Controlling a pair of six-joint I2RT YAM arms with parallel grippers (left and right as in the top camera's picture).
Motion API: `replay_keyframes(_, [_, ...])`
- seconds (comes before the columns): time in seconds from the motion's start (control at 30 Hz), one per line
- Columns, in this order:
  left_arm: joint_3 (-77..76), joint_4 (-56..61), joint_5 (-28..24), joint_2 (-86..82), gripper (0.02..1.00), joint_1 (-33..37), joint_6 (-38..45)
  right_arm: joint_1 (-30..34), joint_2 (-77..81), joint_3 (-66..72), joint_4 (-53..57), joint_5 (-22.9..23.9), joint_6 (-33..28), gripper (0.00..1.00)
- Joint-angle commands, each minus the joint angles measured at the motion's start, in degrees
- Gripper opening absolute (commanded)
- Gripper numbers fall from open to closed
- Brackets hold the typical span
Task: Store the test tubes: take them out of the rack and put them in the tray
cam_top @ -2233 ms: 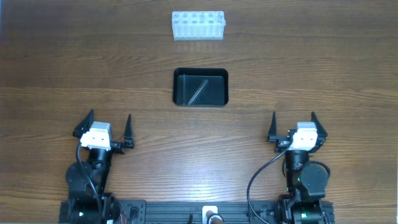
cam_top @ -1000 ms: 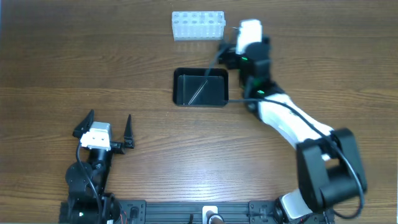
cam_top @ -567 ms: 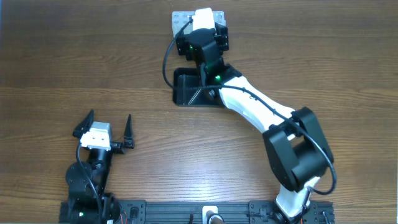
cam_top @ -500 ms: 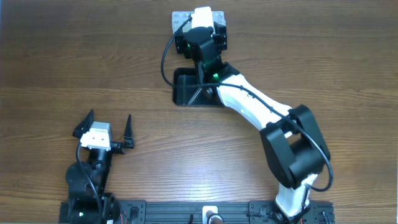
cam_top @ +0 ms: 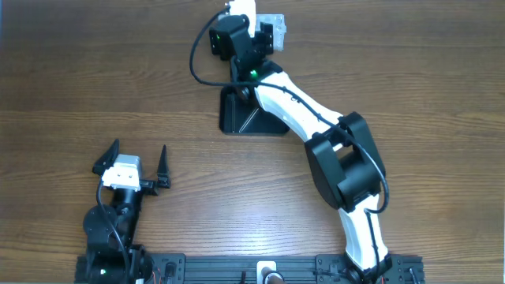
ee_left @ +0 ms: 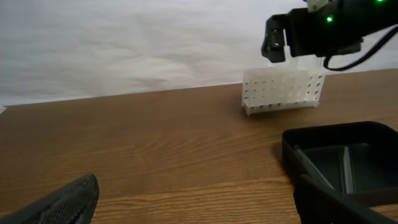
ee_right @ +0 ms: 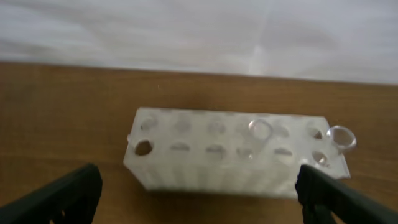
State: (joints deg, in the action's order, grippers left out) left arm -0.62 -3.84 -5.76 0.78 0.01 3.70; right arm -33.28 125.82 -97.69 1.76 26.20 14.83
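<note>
The right hand (ee_right: 199, 183) hangs wide open just above the white rack (ee_right: 205, 169), which has a clear tube (ee_right: 341, 138) standing at its end.

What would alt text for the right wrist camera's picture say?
A white test tube rack stands on a brown wooden table, seen from above, with at least two clear tubes in it. The right gripper has its dark fingers spread wide open, gripping nothing.
</note>
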Motion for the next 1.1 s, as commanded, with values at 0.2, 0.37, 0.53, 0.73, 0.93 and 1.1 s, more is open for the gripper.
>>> replay_keyframes(0.2, [0.28, -0.11, 0.02, -0.5, 1.0, -0.22, 0.55, 0.42, 1.86, -3.74, 1.03, 3.85, 1.51, 0.993])
replay_keyframes(0.37, [0.28, -0.11, 0.02, -0.5, 1.0, -0.22, 0.55, 1.36, 2.91, -3.74, 0.55, 3.82, 1.49, 0.991])
replay_keyframes(0.53, [0.28, -0.11, 0.0, -0.5, 1.0, -0.22, 0.55, 2.64, 4.76, -3.82, -1.01, 3.34, 1.53, 0.993])
replay_keyframes(0.73, [0.28, -0.11, 0.02, -0.5, 1.0, -0.22, 0.55, 4.13, 5.38, -3.82, -2.86, 2.47, 1.81, 0.991])
replay_keyframes(0.93, [0.28, -0.11, 0.02, -0.5, 1.0, -0.22, 0.55, 4.48, 6.12, -3.82, -5.51, 1.27, 0.76, 0.993])
replay_keyframes(1.1, [0.28, -0.11, 0.0, -0.5, 0.998, -0.22, 0.55, 4.59, 6.88, -3.82, -6.19, 1.29, 0.74, 0.991])
